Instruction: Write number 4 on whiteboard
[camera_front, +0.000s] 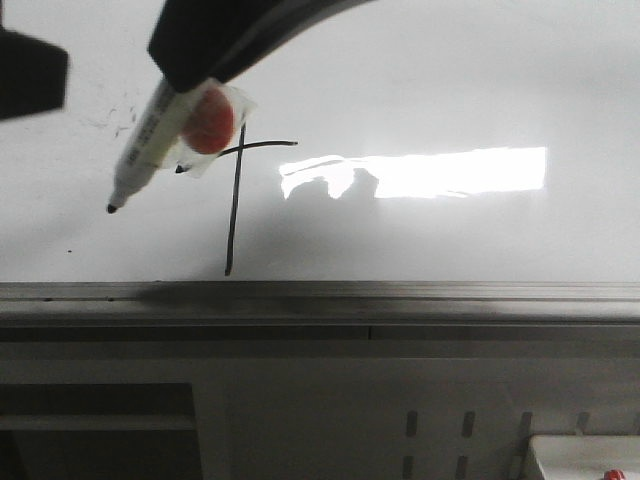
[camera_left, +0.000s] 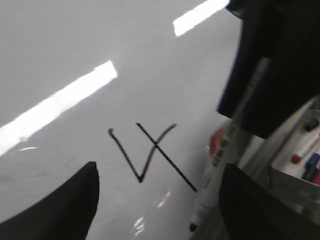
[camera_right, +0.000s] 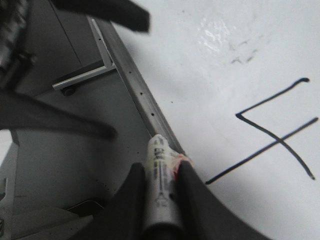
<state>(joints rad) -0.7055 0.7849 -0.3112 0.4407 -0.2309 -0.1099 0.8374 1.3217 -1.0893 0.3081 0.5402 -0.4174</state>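
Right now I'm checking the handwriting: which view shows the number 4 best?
The left wrist view: the number 4 is whole and unobstructed. The right wrist view also shows it whole, rotated. In the front view the marker hides its slanted stroke.

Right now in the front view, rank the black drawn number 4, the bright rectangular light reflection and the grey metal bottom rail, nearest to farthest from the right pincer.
1. Black drawn number 4: beside the right pincer.
2. Bright rectangular light reflection: off right.
3. Grey metal bottom rail: lowest, below the writing.
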